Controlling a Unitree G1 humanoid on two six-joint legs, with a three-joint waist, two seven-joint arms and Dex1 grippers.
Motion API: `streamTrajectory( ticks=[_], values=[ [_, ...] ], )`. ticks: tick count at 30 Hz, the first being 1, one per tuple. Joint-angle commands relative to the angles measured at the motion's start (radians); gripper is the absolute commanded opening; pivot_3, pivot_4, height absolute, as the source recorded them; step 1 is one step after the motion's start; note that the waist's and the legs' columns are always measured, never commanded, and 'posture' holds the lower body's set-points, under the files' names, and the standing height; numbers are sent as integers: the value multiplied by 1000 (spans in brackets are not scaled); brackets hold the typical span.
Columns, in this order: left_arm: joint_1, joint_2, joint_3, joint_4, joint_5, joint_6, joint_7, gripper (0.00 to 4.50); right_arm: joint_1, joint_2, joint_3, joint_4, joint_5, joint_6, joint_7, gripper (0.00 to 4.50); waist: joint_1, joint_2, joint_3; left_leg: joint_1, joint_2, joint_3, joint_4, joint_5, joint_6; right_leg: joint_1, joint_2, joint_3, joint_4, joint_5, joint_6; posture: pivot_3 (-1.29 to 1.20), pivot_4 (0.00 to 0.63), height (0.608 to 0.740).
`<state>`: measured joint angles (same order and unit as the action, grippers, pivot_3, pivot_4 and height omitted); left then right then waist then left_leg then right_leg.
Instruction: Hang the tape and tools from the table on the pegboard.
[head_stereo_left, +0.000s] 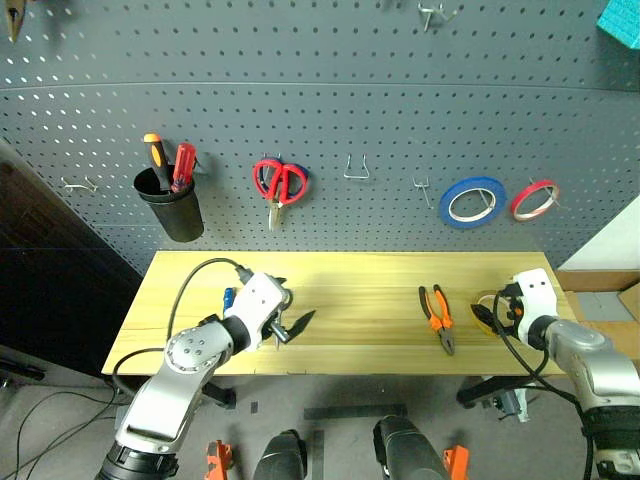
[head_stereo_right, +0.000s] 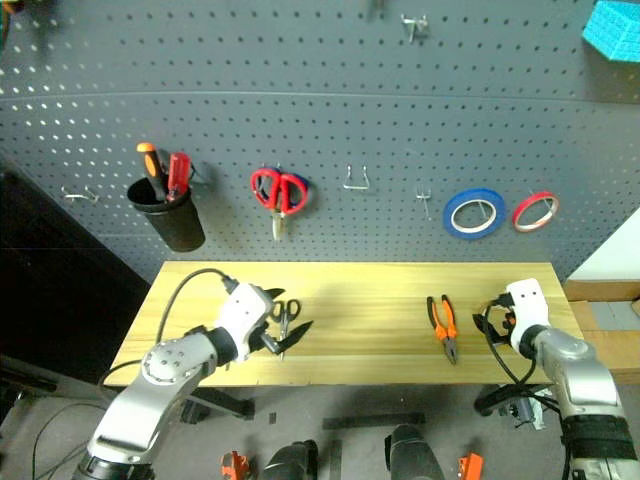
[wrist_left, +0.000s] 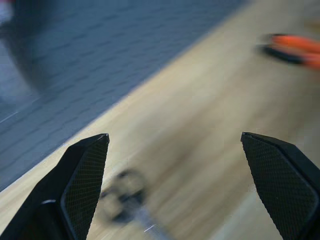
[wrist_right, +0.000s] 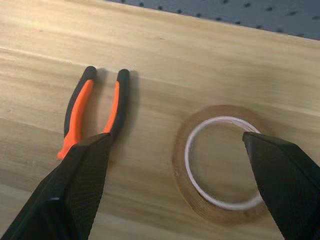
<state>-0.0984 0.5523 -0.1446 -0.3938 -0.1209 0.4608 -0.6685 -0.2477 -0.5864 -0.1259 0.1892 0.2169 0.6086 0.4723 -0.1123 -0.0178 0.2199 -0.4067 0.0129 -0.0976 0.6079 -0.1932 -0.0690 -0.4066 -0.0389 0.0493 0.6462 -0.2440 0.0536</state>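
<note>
Two grippers: both over the near part of the table (head_stereo_left: 370, 340), fingers spread wide, nothing held.
Left gripper (head_stereo_right: 285, 335): released, over the table's left part, well above the black-handled scissors (head_stereo_right: 284, 316); its wrist view shows blurred finger loops between its fingers (wrist_left: 85, 180).
Blue-handled screwdriver (head_stereo_left: 228, 297): a blue tip shows on the table behind the left gripper's wrist, mostly hidden.
Right gripper (wrist_right: 192, 187): released, above the table's right end, hanging over the tape (wrist_right: 220, 162), which lies flat on the wood.
Pliers (head_stereo_left: 439, 317): orange-and-black handles, lying on the table just left of the tape, jaws toward the near edge, apart from it.
Pegboard (head_stereo_left: 330, 100): behind the table, dark grey-blue.
Black cup (head_stereo_left: 170, 205): hung at the left, holding an orange-handled screwdriver (head_stereo_left: 154, 152) and a red-handled one (head_stereo_left: 183, 165).
Red-handled scissors (head_stereo_left: 278, 184): hung right of the cup.
Bare hooks (head_stereo_left: 359, 170): centre of the board.
Blue tape ring (head_stereo_left: 472, 202): hung at the right, red tape ring (head_stereo_left: 534, 199) just beside it.
</note>
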Motion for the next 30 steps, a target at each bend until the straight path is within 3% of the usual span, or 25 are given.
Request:
streamTrajectory(
  ticks=[1,13,18,26,30],
  values=[
    [-52,40,-50,-46,-24,6,-92,4488,-79,-10,19,137,-45,-22,-6,4500,0,0,7,0,0,0,0,0,0,0,0,0,0,-1,-1,-143,246,740],
    [-127,65,-74,-5,-17,-43,-171,4488,-342,39,113,723,-182,-218,7,4500,-3,-3,23,-1,0,1,0,-1,1,0,0,1,0,2,5,-124,234,740],
    [-140,67,-76,-3,-26,-51,-199,4488,-426,49,124,897,-194,-189,84,4500,-3,-3,23,0,0,1,2,-1,1,1,0,0,0,3,5,-119,232,740],
    [-157,73,-76,10,-38,-54,-242,4500,-456,78,121,1004,-205,-151,158,1908,-3,-10,19,1,1,0,1,-1,1,1,1,0,0,3,5,-107,220,740],
    [-172,77,-72,20,-39,-54,-255,4500,-425,109,128,999,-231,-206,84,575,-3,-18,14,4,1,0,1,-1,1,4,2,0,1,3,5,-100,223,740]
  ],
)
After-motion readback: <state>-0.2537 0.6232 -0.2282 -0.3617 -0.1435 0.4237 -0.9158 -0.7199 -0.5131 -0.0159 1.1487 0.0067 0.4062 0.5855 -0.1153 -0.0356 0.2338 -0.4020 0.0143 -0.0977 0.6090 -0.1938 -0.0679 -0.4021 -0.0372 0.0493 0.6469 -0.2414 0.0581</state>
